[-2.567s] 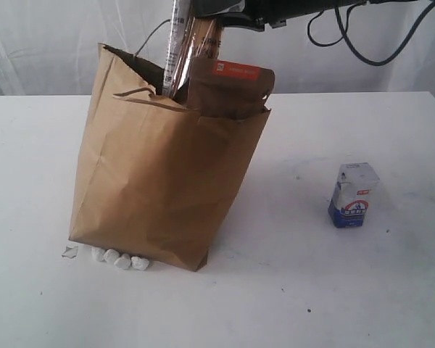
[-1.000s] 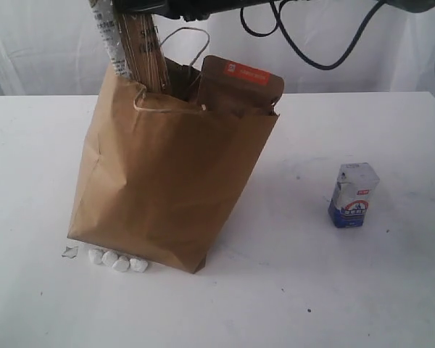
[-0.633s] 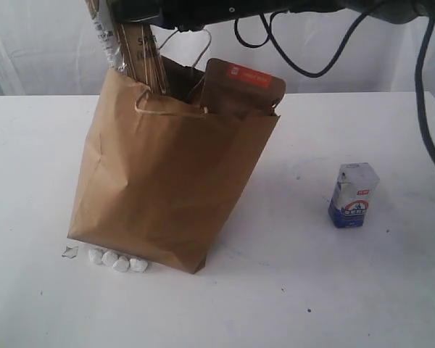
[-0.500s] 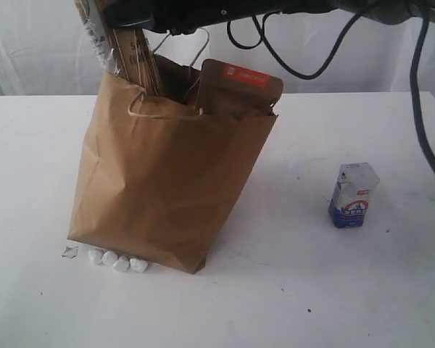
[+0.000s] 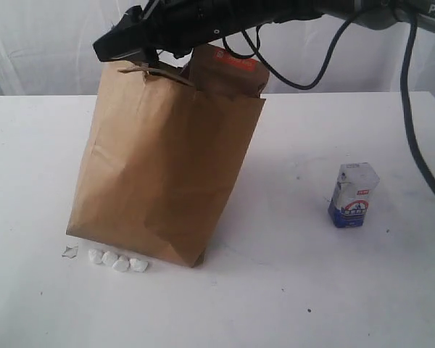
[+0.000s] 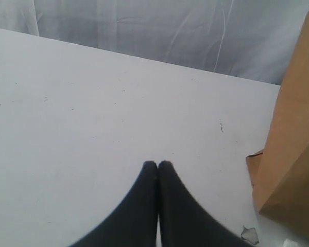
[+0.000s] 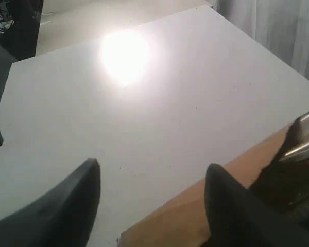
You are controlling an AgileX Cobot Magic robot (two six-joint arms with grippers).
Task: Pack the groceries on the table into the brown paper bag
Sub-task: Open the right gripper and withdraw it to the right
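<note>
The right arm's fingers (image 7: 87,190) are standing apart with nothing between them, hovering at the top rim of the tall creased brown paper bag (image 5: 167,167). The left arm's fingers (image 6: 144,195) are pressing shut on nothing, well above the white surface (image 5: 312,290), off to the side of the bag. An orange-labelled brown pouch (image 5: 228,72) is poking out of the bag's mouth, a small blue-white carton (image 5: 354,194) is standing well apart from the bag, and small white pebble-like bits (image 5: 117,261) are lying at its foot.
</note>
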